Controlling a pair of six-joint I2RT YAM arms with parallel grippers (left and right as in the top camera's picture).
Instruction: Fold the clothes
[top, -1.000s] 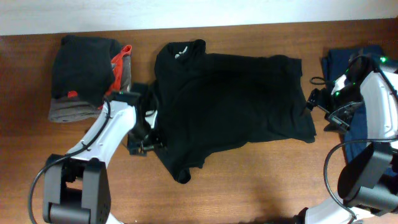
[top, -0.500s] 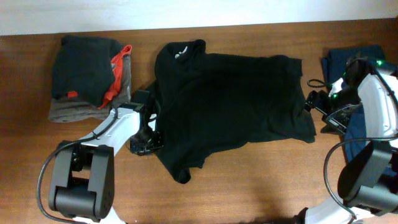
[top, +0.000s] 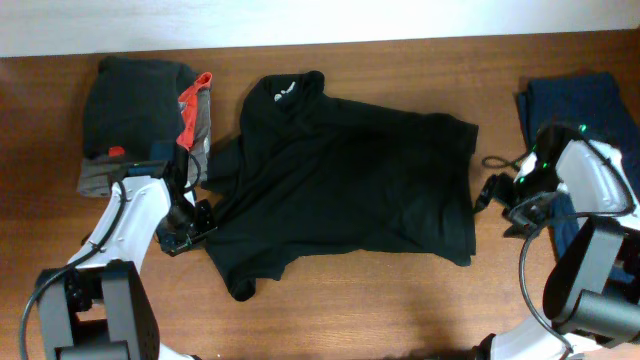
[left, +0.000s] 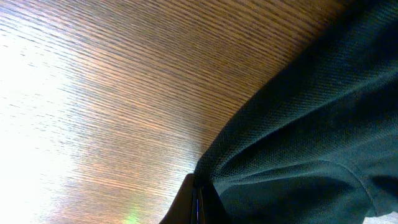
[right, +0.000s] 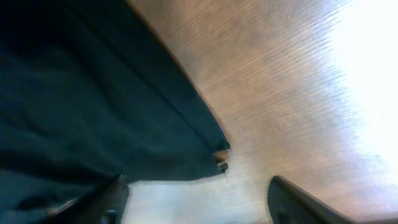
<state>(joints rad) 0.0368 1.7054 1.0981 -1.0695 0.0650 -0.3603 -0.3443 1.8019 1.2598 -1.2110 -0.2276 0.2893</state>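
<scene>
The clothes, a black collared shirt (top: 340, 180), lie spread on the wooden table (top: 400, 310) with the collar toward the back left. My left gripper (top: 197, 222) is at the shirt's left edge, shut on a pinch of the black fabric; in the left wrist view the fingertips (left: 196, 200) meet with the shirt (left: 311, 124) bunched against them. My right gripper (top: 488, 196) stands open just off the shirt's right edge. In the right wrist view its fingers (right: 112, 200) are wide apart over bare wood, and the shirt's hem (right: 93, 93) lies beside the left one.
A pile of folded dark grey and red garments (top: 140, 120) sits at the back left, close behind my left arm. A dark blue garment (top: 565, 100) lies at the right edge under my right arm.
The left gripper moved leftward and closed on the shirt's left edge; most of the shirt shifted left, while the collar stayed nearly in place. The right gripper followed the right edge inward and narrowed slightly.
</scene>
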